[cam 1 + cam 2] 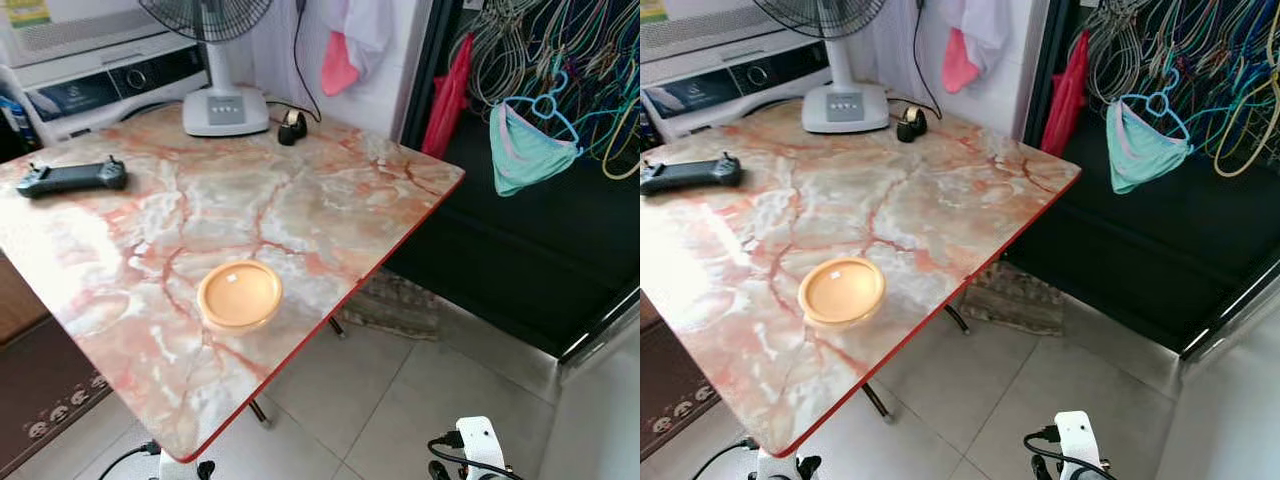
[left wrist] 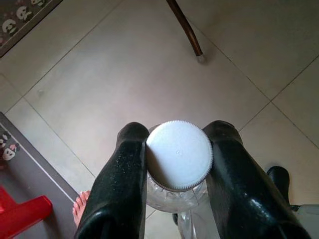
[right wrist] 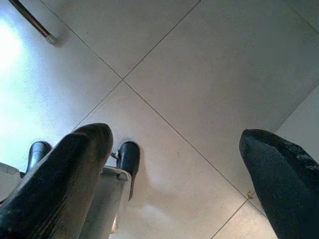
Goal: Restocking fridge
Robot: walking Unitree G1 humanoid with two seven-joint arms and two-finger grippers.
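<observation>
Left pincer (image 2: 178, 159) grips a white-capped bottle (image 2: 178, 155) low over the floor, seemingly carrying it fridgeward; right pincer (image 3: 174, 169) hangs open, empty.

The table (image 1: 330, 215) is marbled in cream and grey with reddish-orange veins and a red edge. On it lie a pale orange lid (image 1: 240, 295), a black controller (image 1: 70, 177) and a white fan base (image 1: 225, 110). The floor (image 1: 400, 400) is light grey tile. The left gripper (image 2: 177, 159) has glossy black fingers around a bottle's white ribbed cap (image 2: 178, 154). A turquoise garment (image 1: 525, 150) hangs on a hanger.
</observation>
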